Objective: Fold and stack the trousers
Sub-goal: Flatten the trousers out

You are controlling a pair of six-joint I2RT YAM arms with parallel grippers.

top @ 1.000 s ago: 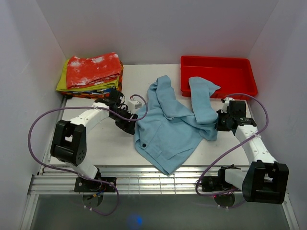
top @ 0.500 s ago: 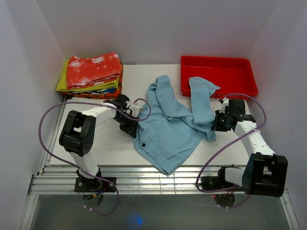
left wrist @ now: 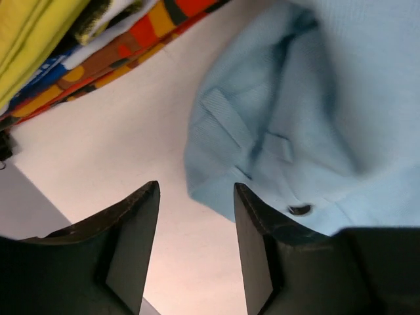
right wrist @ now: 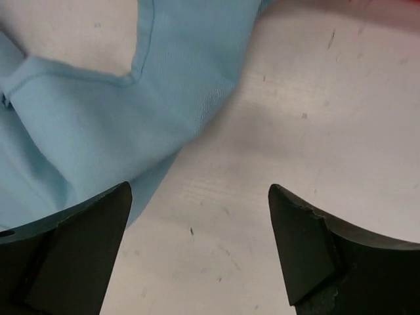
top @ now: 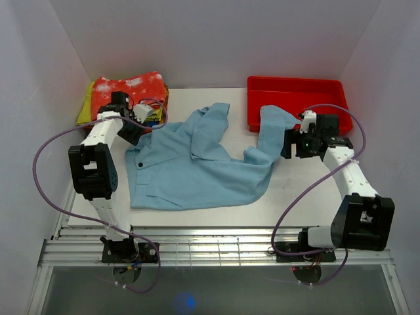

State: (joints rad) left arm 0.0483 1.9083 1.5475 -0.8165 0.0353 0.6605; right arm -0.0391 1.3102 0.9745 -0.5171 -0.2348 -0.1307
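Observation:
The light blue trousers (top: 197,167) lie spread across the middle of the table, waistband to the left, one leg running right to the red tray. My left gripper (top: 139,131) hovers at the waistband's upper left corner, close to the folded stack. In the left wrist view it (left wrist: 197,190) is open over bare table, and the buttoned waistband corner (left wrist: 295,118) lies just beside the right finger. My right gripper (top: 289,144) sits at the leg's end. In the right wrist view it (right wrist: 198,190) is wide open and empty, with the leg fabric (right wrist: 85,118) to its left.
A stack of folded clothes (top: 125,95), red-and-white on top, stands at the back left and shows as coloured layers (left wrist: 79,39) in the left wrist view. A red tray (top: 298,98) stands at the back right, with the trouser leg's end against its front rim.
The trousers were dragged left and spread out flat. My left gripper moved back and left toward the stack. My right gripper opened, let go of the leg and shifted toward the tray.

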